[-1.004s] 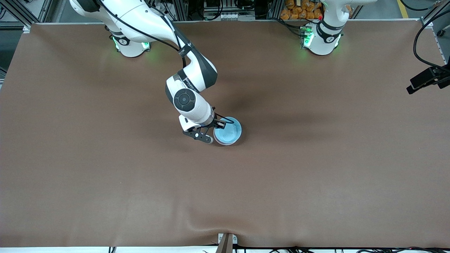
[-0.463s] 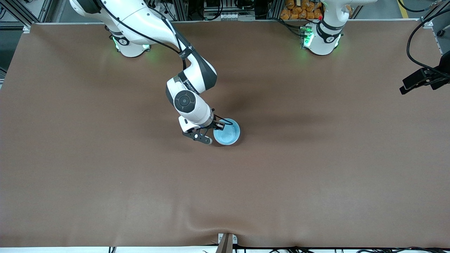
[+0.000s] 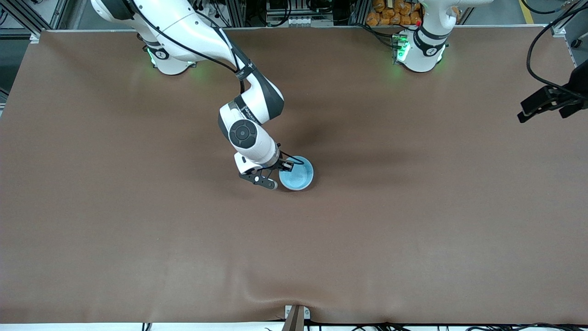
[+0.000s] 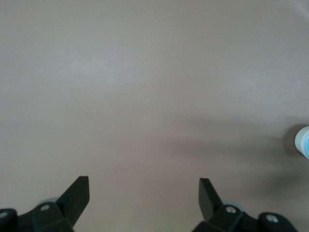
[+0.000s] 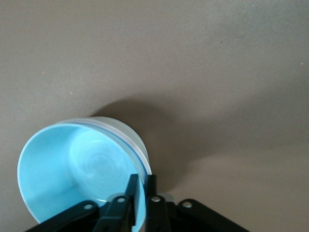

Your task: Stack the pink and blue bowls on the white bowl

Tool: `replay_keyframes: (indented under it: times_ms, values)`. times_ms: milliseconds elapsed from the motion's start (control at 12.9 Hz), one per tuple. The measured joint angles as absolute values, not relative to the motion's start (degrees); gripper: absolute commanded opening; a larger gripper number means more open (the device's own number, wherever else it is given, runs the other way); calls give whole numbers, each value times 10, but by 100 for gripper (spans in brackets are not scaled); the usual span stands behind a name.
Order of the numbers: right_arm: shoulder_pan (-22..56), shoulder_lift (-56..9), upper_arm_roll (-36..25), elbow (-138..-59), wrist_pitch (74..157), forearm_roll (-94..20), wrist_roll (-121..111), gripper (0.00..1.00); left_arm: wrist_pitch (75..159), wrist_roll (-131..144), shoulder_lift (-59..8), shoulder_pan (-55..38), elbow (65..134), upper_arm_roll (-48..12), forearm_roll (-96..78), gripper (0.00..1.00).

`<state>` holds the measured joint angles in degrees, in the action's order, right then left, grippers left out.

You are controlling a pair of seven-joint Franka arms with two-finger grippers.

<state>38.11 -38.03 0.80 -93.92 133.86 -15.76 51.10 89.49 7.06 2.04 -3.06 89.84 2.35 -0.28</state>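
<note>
The light blue bowl (image 3: 296,174) sits mid-table, nested in a pale whitish bowl; only that bowl's outer wall (image 5: 126,131) shows, in the right wrist view. The pink bowl is hidden. My right gripper (image 3: 281,174) is shut on the blue bowl's rim (image 5: 143,180), one finger inside and one outside. My left gripper (image 3: 535,106) hangs open and empty (image 4: 144,186) over bare table at the left arm's end. The bowl stack shows at the edge of its wrist view (image 4: 303,141).
The brown table cover (image 3: 413,220) spreads all round the stack. Both arm bases stand along the table's edge farthest from the front camera. A small bracket (image 3: 296,315) sits at the nearest edge.
The right gripper has lowered the blue bowl down into the pale bowl below it. The left gripper has drifted slightly inward from the table's end.
</note>
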Motion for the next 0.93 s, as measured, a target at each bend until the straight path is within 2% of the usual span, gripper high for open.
replay_keyframes:
  times_ms: [386, 618, 927]
  values:
    - [380, -379, 2, -910, 1315, -157, 511, 100, 888, 71, 20, -26, 900, 23, -3, 100]
    - [361, -375, -2, -839, 1240, -128, 510, 100, 888, 71, 19, -26, 903, 23, -3, 100]
    - [304, -357, 5, -733, 1089, -74, 462, 100, 888, 71, 18, -26, 904, 23, -3, 100]
